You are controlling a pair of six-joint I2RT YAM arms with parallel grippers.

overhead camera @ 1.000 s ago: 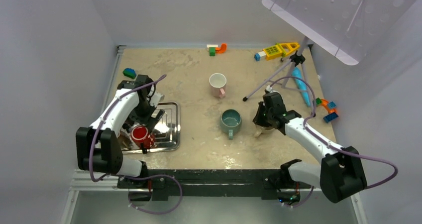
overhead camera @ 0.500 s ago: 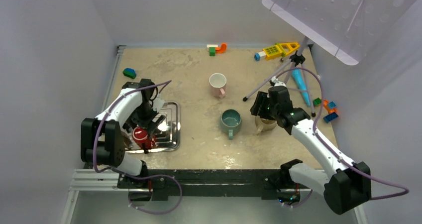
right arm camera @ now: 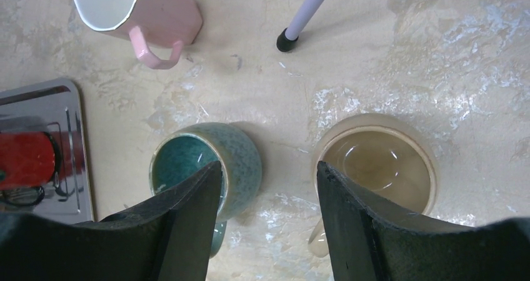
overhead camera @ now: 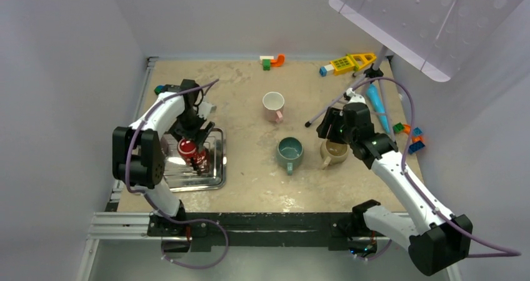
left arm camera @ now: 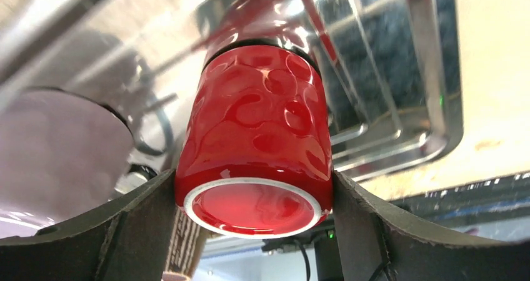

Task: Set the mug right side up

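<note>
The left gripper (left arm camera: 253,197) squeezes the red mug (left arm camera: 256,125) over the tray (overhead camera: 215,168), and the mug seems to lie along its fingers. The right gripper (right arm camera: 269,172), fingers apart, is farther off.

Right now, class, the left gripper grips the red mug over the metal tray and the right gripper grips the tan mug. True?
No. The right gripper is open and empty; the tan mug stands free, as the right wrist view shows. The rest holds.
</note>
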